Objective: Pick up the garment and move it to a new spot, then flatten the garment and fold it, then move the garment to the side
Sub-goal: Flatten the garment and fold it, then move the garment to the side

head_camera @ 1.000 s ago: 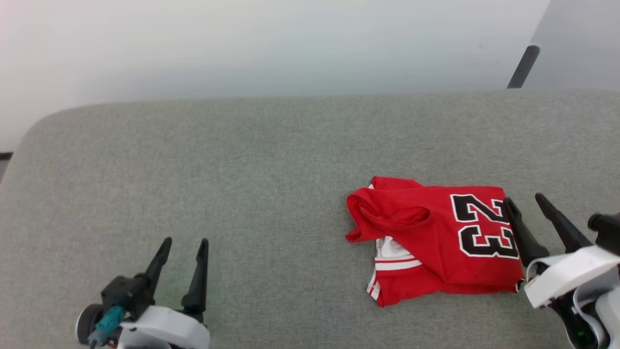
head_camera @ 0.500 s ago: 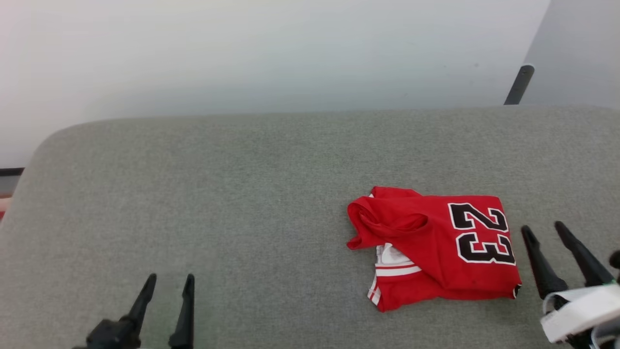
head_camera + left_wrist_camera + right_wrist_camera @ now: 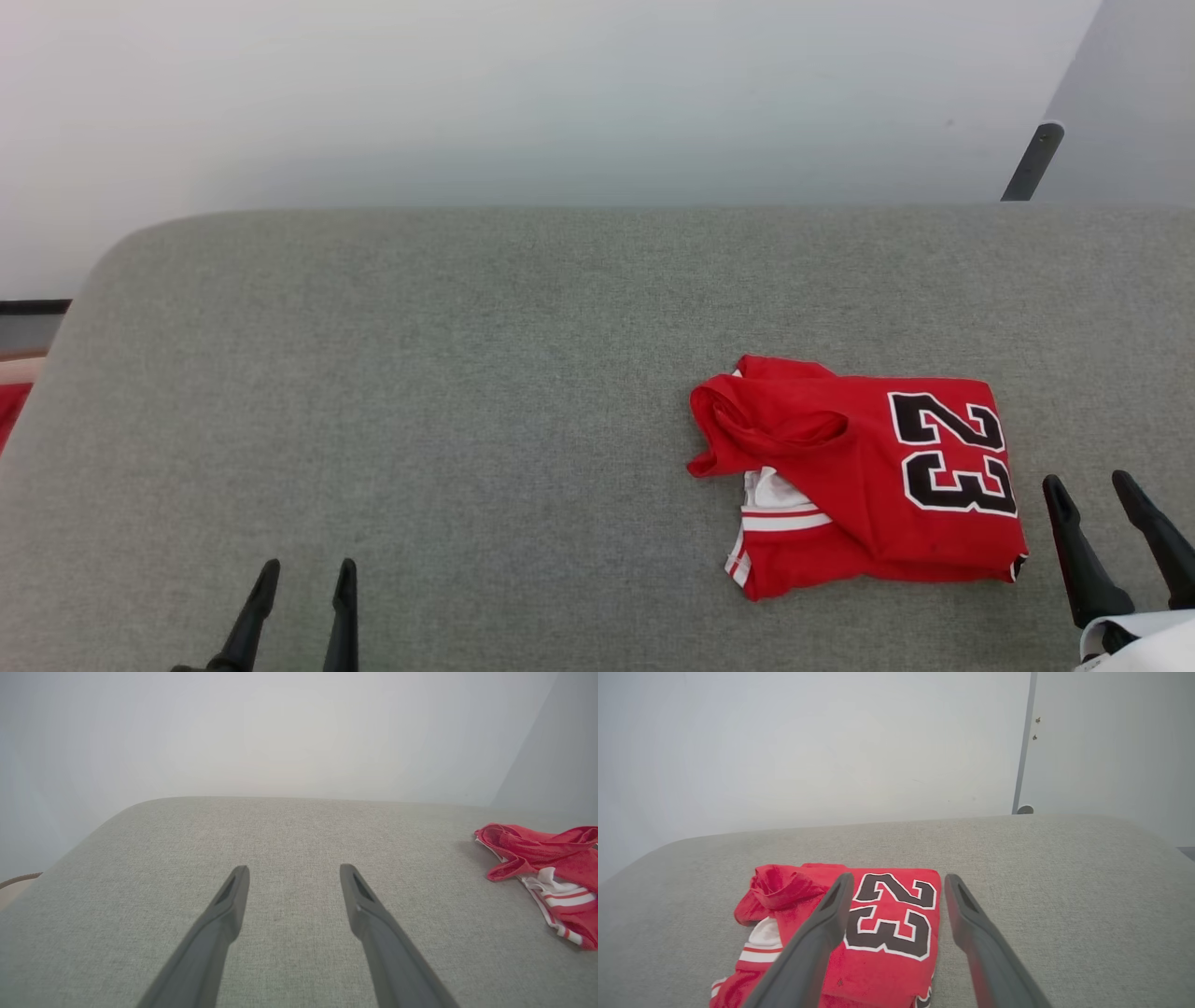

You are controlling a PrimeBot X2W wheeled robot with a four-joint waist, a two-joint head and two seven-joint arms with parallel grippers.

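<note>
1. The garment (image 3: 859, 476) lies folded on the right part of the grey fabric counter (image 3: 448, 373). The number 23 is on top, near its right edge.
2. The right gripper (image 3: 1087, 479) is just beside that right edge and does not touch it. Its two fingers are spread wide and hold nothing.
3. The left gripper (image 3: 309, 565) is well apart from the garment, at the near left of the counter. It is also spread and empty.
4. In my judgement the folding is done and the garment is already toward the side. The step in hand is then the last one: to place it at the side and leave it neat.
5. If it must go further, I would take the right edge with the right gripper and catch all layers together. A pinch on the top layer alone would open the fold.
6. It is better to slide it low than to lift it high. The left end looks loose, with a rolled red part and white striped trim coming out.
7. The fabric cover may drag the bottom layer, so the move should be slow. After the release, the gripper should draw straight away from the edge.
</note>
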